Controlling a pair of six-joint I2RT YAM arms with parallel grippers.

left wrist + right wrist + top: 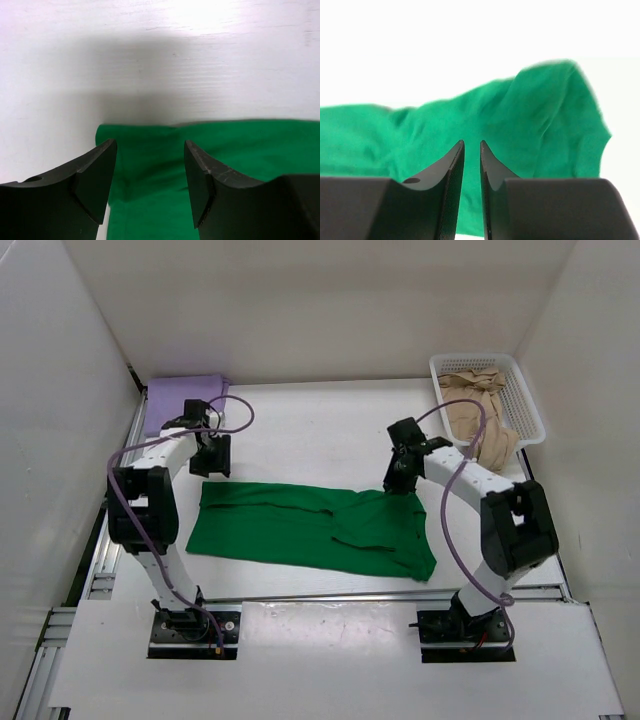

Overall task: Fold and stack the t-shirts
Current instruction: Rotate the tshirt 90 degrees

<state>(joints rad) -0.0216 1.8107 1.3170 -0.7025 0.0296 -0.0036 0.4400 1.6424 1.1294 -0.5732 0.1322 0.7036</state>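
The bright green t-shirt (310,530) lies spread across the middle of the table, partly folded lengthwise. My left gripper (212,455) hangs open just above its far left corner; in the left wrist view the jaws (150,142) stand wide apart with green cloth (240,150) below them. My right gripper (398,478) is over the shirt's far right edge. In the right wrist view its jaws (472,142) are nearly together with nothing between them, and the green cloth (540,115) is rumpled beyond. The lavender t-shirt (185,398) lies folded at the back left. The tan t-shirt (482,412) is bunched in the basket.
A white mesh basket (530,400) stands at the back right against the wall. White walls enclose the table on three sides. Bare white tabletop (310,430) lies behind the green shirt.
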